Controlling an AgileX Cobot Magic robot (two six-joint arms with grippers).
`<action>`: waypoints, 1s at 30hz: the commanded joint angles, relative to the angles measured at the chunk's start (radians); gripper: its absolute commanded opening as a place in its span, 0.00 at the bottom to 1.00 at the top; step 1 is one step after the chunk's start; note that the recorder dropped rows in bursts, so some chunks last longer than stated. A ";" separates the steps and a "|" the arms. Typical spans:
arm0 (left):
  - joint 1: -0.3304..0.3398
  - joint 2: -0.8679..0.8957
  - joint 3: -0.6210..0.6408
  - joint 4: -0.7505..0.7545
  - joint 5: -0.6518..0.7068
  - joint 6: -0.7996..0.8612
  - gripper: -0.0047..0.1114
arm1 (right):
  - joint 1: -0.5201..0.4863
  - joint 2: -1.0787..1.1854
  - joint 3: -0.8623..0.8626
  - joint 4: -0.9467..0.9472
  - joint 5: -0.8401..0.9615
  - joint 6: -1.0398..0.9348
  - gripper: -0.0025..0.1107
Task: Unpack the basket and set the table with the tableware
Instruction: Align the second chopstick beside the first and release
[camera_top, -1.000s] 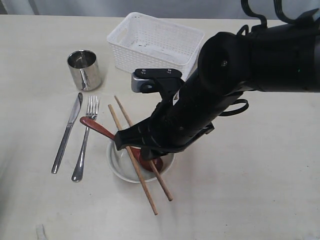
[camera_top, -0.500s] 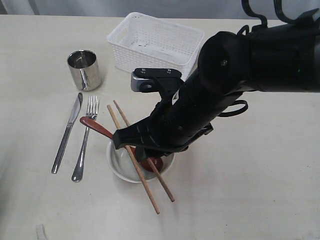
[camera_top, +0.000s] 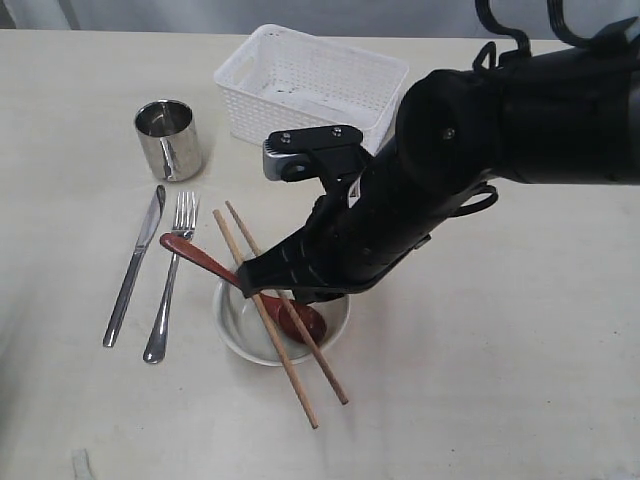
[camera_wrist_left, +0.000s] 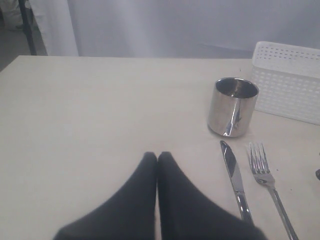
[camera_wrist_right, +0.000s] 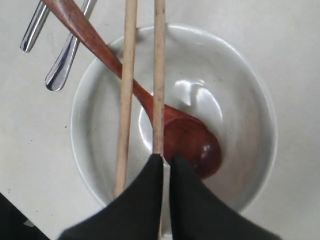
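The right gripper (camera_wrist_right: 165, 159) hangs over the bowl (camera_top: 228, 330), jaws pinched together on nothing (one stick passes under a finger). The chopsticks (camera_top: 300, 385) lie across the bowl's rim, overhanging both sides; the spoon (camera_top: 195, 255) leans in it. Just beside lie the knife (camera_top: 133, 268) and fork (camera_top: 170, 285). The cup (camera_top: 168, 138) and basket (camera_top: 310, 85) stand toward the far edge of the table (camera_top: 520, 380). The left gripper (camera_wrist_left: 157, 156) is clenched empty above open tabletop

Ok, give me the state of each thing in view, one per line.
basket, upright, looks empty
cup, upright on table
knife, flat on table
fork, flat beside knife
bowl, upright, holds spoon
spoon, head in bowl, handle over rim
chopsticks, laid across bowl
left gripper, shut
right gripper, shut, above bowl
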 joint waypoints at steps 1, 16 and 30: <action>0.003 -0.004 0.004 0.008 -0.009 0.004 0.04 | -0.002 0.000 -0.006 -0.057 -0.013 -0.001 0.02; 0.003 -0.004 0.004 0.008 -0.009 0.004 0.04 | 0.001 0.069 -0.006 -0.074 -0.009 0.005 0.02; 0.003 -0.004 0.004 0.008 -0.009 0.004 0.04 | 0.075 0.069 -0.006 -0.073 0.004 0.009 0.02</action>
